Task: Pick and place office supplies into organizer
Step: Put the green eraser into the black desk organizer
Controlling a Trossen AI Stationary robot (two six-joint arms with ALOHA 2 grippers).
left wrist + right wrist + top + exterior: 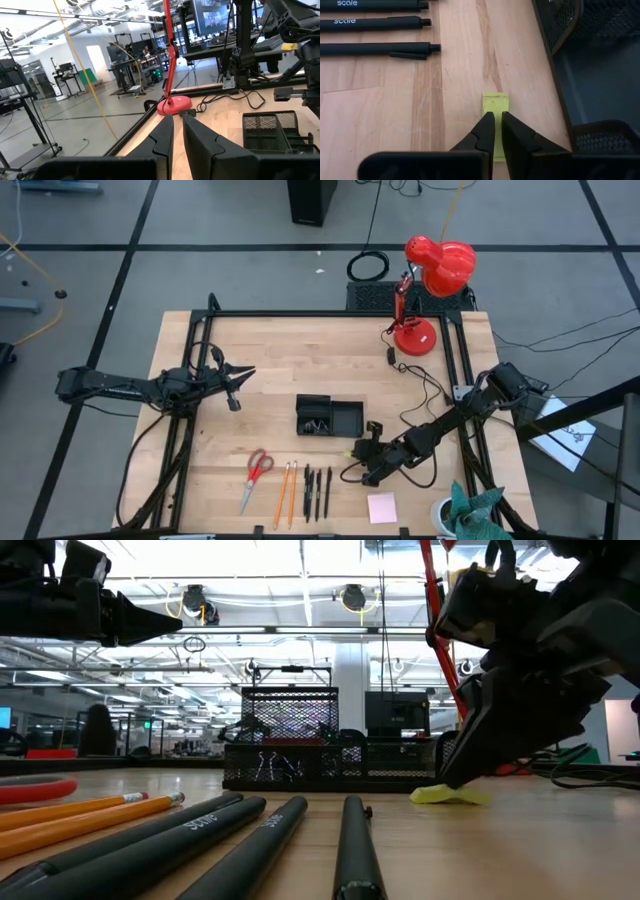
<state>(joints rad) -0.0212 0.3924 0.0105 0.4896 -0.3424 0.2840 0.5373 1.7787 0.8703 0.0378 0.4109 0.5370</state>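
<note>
Fingers of right gripper (pixel 494 131) angle down, shut just over yellow block (pixel 496 105).

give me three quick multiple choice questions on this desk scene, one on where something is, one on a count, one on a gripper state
1. Where is the right gripper?
A. over the red desk lamp
B. down at the small yellow block beside the organizer
C. above the scissors

2. How many black pens lie on the table?
A. one
B. four
C. five

3. How do the right gripper's fingers stand?
A. closed just above the yellow block
B. wide open above it
C. closed on a pen

Answers:
1 B: the right wrist view shows the fingertips at the block, next to the organizer's mesh wall.
2 B: the high view shows four pens side by side, right of the two pencils.
3 A: the block lies under the nearly shut fingertips and sticks out past them.
</note>
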